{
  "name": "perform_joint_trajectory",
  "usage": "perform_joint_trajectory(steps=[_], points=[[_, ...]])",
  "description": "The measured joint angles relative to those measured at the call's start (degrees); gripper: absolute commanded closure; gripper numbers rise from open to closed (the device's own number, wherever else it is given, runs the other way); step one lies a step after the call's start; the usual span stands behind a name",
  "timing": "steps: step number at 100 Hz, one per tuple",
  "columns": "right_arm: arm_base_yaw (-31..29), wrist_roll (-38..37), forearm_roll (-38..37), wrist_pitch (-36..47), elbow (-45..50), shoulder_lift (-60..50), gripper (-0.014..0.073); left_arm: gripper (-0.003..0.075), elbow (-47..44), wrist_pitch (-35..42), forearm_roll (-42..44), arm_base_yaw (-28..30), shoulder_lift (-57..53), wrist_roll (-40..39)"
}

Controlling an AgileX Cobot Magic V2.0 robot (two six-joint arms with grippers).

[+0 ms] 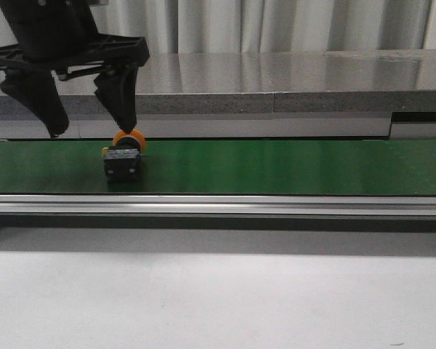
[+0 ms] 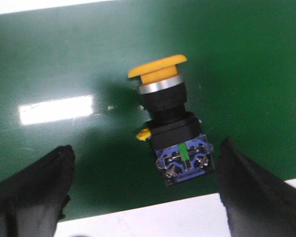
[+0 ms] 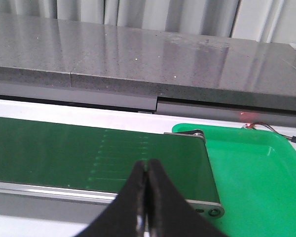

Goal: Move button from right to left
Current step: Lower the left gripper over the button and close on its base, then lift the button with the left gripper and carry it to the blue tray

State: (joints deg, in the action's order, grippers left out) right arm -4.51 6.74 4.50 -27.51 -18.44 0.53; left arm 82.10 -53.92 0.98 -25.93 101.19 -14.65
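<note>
Button: yellow mushroom cap, silver collar, black body, blue terminal block with screws.
Pose: lying on its side, cap tilted away from the terminal end.
Place: green belt, left part.

Front view looks level across the green belt. Left wrist view looks straight down on it, close. Right wrist view faces along the belt's end.

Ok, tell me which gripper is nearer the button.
Left. The left gripper hangs open just above the button on the belt; the right gripper is shut, with no button in its view.
</note>
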Motion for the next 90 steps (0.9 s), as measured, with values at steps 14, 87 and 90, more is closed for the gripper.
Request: perform_joint_trajectory(steps=[14,87,90], points=[[0.00,0.00,0.00,0.00,0.00,0.00,0.0662,0.0165,0.02,-0.12,0.00,0.00,1.34,0.00],[0.00,0.00,0.00,0.00,0.00,0.00,0.0662,0.0517,0.12,0.71,0.18,0.20,6.44,-0.35],[0.00,0.00,0.00,0.00,0.00,0.00,0.0662,0.0517,0.12,0.71,0.18,0.20,6.44,-0.35]])
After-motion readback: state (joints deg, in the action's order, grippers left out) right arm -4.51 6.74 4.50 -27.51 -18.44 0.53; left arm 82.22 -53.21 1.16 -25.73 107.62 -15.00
